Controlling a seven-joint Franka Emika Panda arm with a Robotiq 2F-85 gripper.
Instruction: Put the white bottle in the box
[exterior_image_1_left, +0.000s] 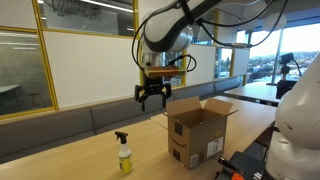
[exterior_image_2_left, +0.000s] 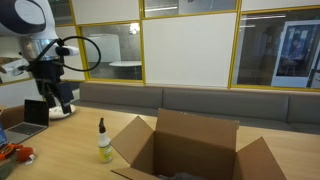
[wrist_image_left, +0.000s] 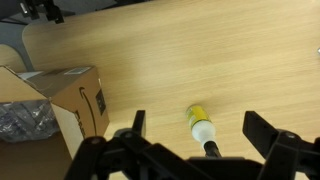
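Note:
The white bottle (exterior_image_1_left: 124, 155) is a small spray bottle with a pale yellowish body and a black trigger head. It stands upright on the wooden table, apart from the box, and shows in both exterior views (exterior_image_2_left: 104, 143). In the wrist view the bottle (wrist_image_left: 200, 125) lies below and between my fingers. The box (exterior_image_1_left: 200, 132) is a brown cardboard carton with its flaps open and a printed label on its side; it also shows in the other exterior view (exterior_image_2_left: 190, 148) and in the wrist view (wrist_image_left: 62, 100). My gripper (exterior_image_1_left: 152, 99) hangs open and empty well above the table; it also shows in an exterior view (exterior_image_2_left: 60, 100) and in the wrist view (wrist_image_left: 195, 130).
A grey bench seat (exterior_image_1_left: 90, 120) runs along the glass wall behind the table. A laptop (exterior_image_2_left: 36, 112) and small orange items (exterior_image_2_left: 18, 153) sit on the table near the arm. A black and red object (exterior_image_1_left: 240, 165) lies by the box.

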